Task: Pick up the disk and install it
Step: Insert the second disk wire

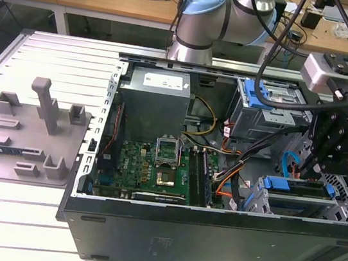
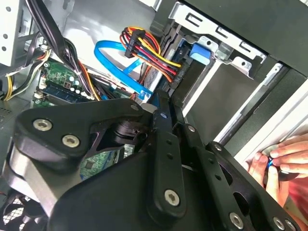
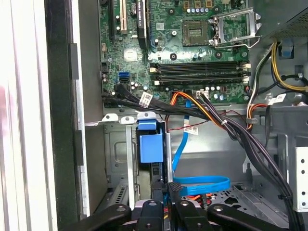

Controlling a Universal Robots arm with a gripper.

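Grey fixture tray [image 1: 28,133] at the exterior view's left, open computer case [image 1: 147,230] mid-desk. Disk [image 1: 297,196] sits in its bay at the right, claw [image 1: 304,167] just above; grip state cannot be told. Judged: stiff, dense, shock-sensitive; hold the blue bracket edges.

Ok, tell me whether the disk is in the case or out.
In: the disk stands upright inside the case at the exterior view's right, the gripper just above. Fully seated: cannot tell.
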